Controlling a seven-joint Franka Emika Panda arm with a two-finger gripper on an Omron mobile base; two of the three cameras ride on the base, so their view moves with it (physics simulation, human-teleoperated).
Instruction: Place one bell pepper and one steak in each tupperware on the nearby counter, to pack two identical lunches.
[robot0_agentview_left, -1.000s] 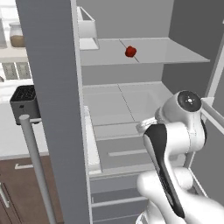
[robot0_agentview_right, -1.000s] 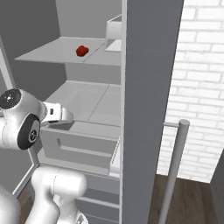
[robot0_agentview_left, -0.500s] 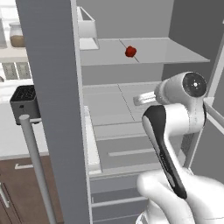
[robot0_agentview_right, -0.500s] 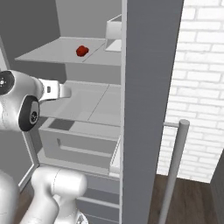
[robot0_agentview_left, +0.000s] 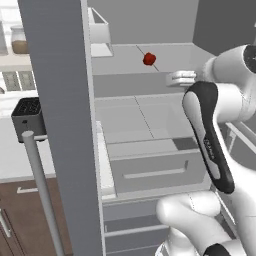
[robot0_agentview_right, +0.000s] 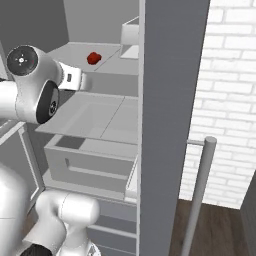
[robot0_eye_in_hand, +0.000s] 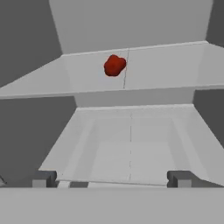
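Note:
A small glossy red bell pepper lies on the upper shelf of the open fridge, near the shelf's middle. My gripper is open with nothing between its fingertips. It points into the fridge from in front of the shelves, with the pepper ahead of it and higher, a good way off. From the base, my hand hovers at about the level of that shelf's front edge. The steak and the tupperware are out of view.
The grey fridge door with its bar handle stands open on the left. A white bin sits at the shelf's door side. Below are a lower shelf and a drawer. A brick wall stands beyond the door.
My arm has lifted the hand from the lower shelf level up toward the upper shelf's edge. The pepper has stayed where it was, and the gripper has stayed open.

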